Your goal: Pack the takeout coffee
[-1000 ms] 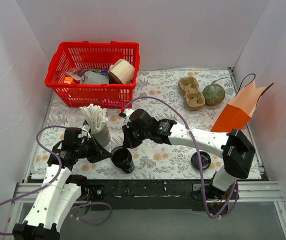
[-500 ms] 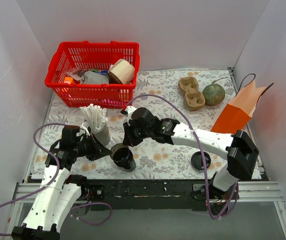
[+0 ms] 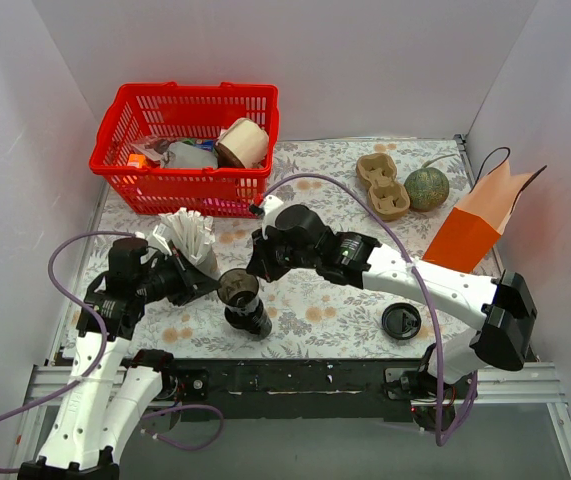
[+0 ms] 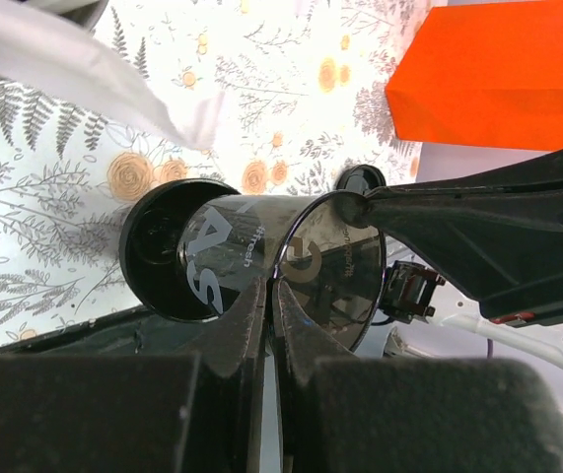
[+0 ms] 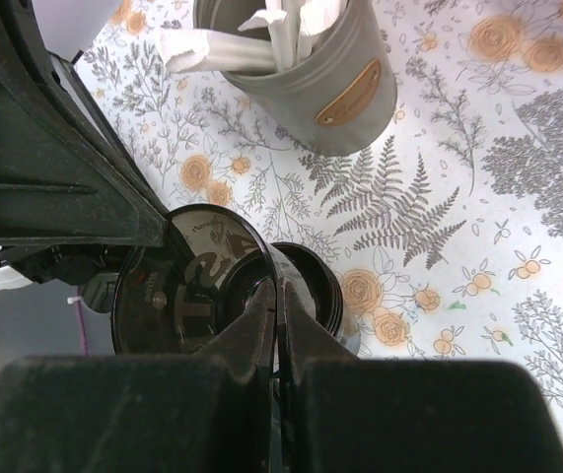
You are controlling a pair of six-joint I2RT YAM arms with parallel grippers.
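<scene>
The takeout coffee [image 3: 246,311], a small black cup with pale lettering, hangs tilted at the front middle of the table, mouth up. My left gripper [image 3: 216,287] is shut on the left side of its rim. My right gripper [image 3: 257,273] is shut on the right side of the same rim. In the left wrist view the takeout coffee [image 4: 222,258] fills the centre, with the left gripper [image 4: 269,288] pinching the rim. The right wrist view shows the takeout coffee [image 5: 200,296] with the right gripper [image 5: 279,286] nipping its rim.
A grey cup of white sticks [image 3: 198,254] stands just behind my left gripper. The flat black lid [image 3: 401,320] lies at front right. An orange paper bag [image 3: 475,226], a cardboard cup carrier [image 3: 383,186] and a green ball [image 3: 426,188] are at back right. A red basket [image 3: 185,150] sits at back left.
Both grippers, still shut on the rim, have carried the cup a little up and away from the table's front edge. The left arm has risen with the cup.
</scene>
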